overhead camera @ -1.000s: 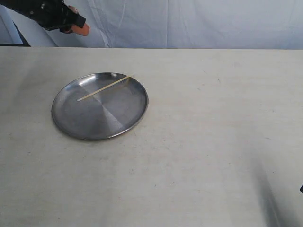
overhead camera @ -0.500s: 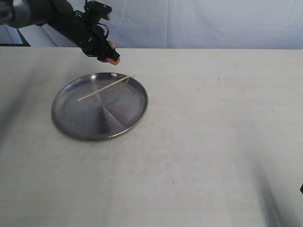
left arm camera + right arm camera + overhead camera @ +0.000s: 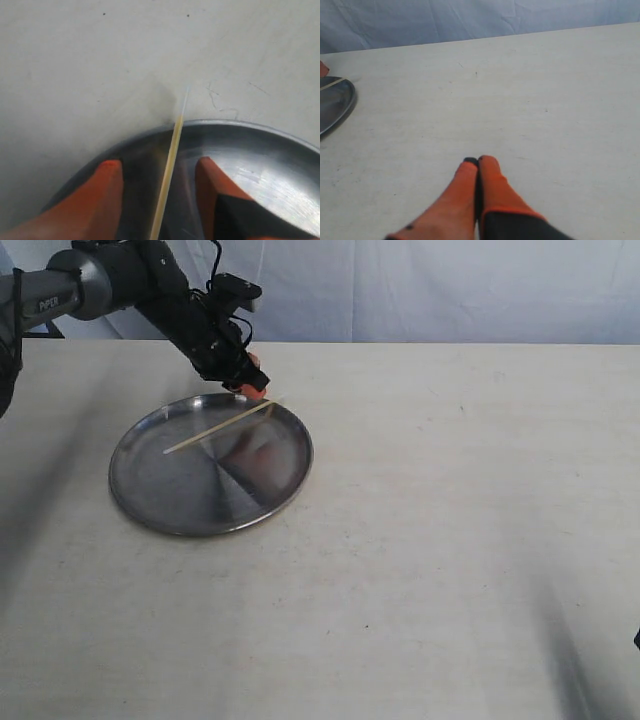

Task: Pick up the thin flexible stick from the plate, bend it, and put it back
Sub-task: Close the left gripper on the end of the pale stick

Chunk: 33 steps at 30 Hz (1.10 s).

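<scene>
The thin flexible stick [image 3: 222, 426] lies straight across the back half of the silver plate [image 3: 180, 505], its far end resting on the rim and poking a little past it. My left gripper [image 3: 255, 390] is low over that far end, at the plate's back rim. In the left wrist view the stick [image 3: 169, 170] runs between the two orange fingers [image 3: 102, 190] of the open left gripper [image 3: 159, 167], touching neither, with the plate rim [image 3: 260, 127] beneath. My right gripper [image 3: 477, 161] is shut on nothing above bare table, out of the exterior view.
The plate sits on the left part of a pale table [image 3: 450, 520]. A white cloth backdrop [image 3: 420, 290] hangs behind the table's far edge. In the right wrist view the plate's edge [image 3: 335, 107] shows far off to one side.
My left arm has swung in from the far left corner and come down to the plate's back rim, straddling the stick's far end. Stick and plate have not moved.
</scene>
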Available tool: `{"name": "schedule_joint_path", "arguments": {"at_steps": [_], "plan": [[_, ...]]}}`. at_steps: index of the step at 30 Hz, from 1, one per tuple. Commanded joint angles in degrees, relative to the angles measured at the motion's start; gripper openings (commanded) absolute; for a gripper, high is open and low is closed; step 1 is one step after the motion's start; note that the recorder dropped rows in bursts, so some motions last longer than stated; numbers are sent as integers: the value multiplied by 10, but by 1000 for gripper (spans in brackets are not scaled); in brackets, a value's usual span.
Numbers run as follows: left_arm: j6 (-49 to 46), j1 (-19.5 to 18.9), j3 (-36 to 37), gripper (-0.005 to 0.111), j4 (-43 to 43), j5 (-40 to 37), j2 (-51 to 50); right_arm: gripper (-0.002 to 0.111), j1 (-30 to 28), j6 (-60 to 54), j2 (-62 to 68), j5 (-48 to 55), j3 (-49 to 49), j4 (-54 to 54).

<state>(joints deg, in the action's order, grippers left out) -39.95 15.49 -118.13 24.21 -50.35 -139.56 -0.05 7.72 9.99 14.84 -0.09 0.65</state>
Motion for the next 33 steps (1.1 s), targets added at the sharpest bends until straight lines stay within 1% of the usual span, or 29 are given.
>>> {"name": "schedule_joint_path", "arguments": {"at_steps": [1,13,19,33], "plan": [[4,1,-4,44,-1,0,-2,-1,1,-2,-3,-3,1,-1],[5,1,-4,44,4,5,-18,-1,1,-2,-3,-3,1,-1],[5,2,-4,44,21,11,-24,-1,1,-2,-3,-2,1,-1],[4,10,-5,44,19,31,-43,-1,1,-2,-3,-2,1,10]]}}
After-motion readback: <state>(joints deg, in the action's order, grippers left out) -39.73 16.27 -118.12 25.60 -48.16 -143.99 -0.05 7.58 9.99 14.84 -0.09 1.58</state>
